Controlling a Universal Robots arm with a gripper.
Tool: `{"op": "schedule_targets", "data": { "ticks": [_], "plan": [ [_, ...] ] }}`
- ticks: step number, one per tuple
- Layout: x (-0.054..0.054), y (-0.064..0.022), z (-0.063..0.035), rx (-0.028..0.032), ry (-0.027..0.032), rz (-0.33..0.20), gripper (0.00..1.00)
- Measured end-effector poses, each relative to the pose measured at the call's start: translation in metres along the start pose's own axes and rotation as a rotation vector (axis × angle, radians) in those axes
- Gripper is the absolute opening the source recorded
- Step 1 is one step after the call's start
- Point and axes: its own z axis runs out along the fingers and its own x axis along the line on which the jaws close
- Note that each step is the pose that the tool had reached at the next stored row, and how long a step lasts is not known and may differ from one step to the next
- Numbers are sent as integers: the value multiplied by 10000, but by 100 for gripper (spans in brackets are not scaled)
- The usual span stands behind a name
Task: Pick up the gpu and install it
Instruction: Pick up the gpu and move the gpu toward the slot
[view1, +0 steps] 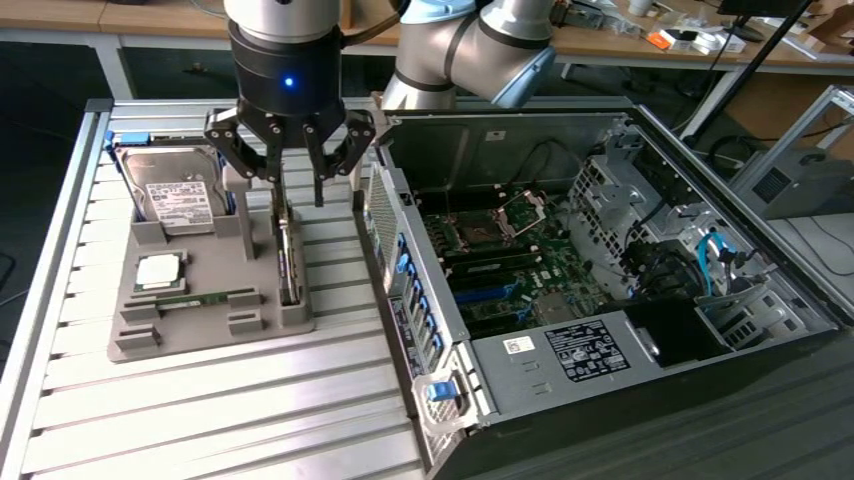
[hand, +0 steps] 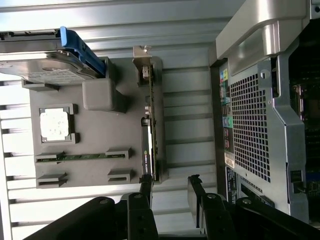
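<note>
gripper (view1: 295, 190) hangs over the gpu (view1: 287, 258), fingers part open, holding nothing. gpu stands on edge in grey holder (view1: 200, 325).

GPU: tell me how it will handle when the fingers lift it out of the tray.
Probably stiff and light: the GPU is a thin flat board. It stands on edge in a slot of the tray, so it may tip sideways once lifted free. Its exposed components suggest it is fragile under a hard squeeze.
</note>
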Motion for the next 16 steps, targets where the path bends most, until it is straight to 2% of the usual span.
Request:
{"op": "schedule_targets", "data": {
  "ticks": [16],
  "plan": [
    [1,-1,38,0,0,0,42]
  ]
}}
